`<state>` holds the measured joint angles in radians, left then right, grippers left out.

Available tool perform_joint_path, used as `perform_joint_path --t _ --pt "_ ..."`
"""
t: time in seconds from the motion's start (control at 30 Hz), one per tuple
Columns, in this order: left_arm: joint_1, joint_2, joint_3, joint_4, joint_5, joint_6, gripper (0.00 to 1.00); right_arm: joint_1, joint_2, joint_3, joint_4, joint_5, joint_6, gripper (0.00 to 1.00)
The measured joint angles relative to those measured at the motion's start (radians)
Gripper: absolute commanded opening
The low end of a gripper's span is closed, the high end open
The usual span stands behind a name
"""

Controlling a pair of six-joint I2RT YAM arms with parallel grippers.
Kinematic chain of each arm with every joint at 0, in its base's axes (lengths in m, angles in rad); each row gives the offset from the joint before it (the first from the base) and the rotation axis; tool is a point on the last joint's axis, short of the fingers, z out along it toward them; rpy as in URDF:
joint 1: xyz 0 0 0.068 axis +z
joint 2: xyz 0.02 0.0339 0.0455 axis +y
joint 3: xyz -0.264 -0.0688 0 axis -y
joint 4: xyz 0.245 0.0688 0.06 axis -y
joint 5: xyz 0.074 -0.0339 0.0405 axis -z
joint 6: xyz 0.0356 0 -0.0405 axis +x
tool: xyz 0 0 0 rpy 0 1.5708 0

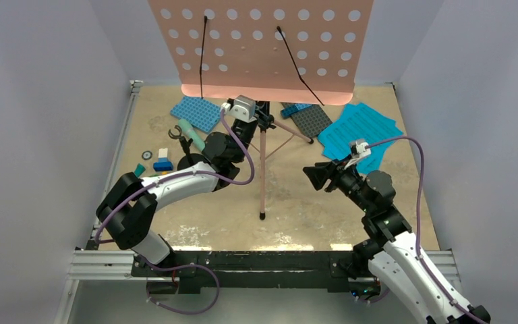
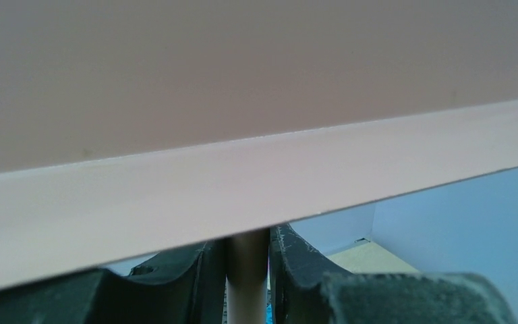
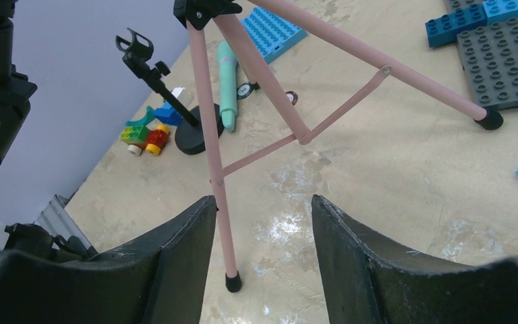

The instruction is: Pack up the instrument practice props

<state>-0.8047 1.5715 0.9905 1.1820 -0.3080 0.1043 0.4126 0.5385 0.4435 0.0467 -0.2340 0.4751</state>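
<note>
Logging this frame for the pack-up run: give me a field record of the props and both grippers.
stand: pink tripod music stand with perforated board, upright, legs spread
left gripper: closed on the stand's pole just under the board
right gripper: open, empty, facing the stand's legs
microphone: mint-green toy microphone, lying left of the stand
mic stand: small black round-base stand, upright beside the microphone
pages: cyan sheet-music pages, flat at right rear

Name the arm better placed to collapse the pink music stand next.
Left: the left tool grips the pole of the pink music stand under the board; the right tool stands open, clear of the legs.
</note>
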Motion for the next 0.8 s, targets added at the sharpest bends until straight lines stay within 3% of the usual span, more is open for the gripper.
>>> perform_joint_path --t 0.4,0.6,0.8 --pt "0.014 -0.083 -0.083 -0.012 0.07 -0.035 0.0 0.001 0.219 0.13 0.009 -0.106 0.06 0.69" --pt "0.024 -0.197 -0.174 -0.035 0.128 -0.098 0.0 0.002 0.394 0.233 0.113 -0.193 0.2 0.73" --pt "0.026 -0.209 -0.185 -0.035 0.14 -0.108 0.0 0.002 0.571 0.298 0.269 -0.306 0.43 0.83"
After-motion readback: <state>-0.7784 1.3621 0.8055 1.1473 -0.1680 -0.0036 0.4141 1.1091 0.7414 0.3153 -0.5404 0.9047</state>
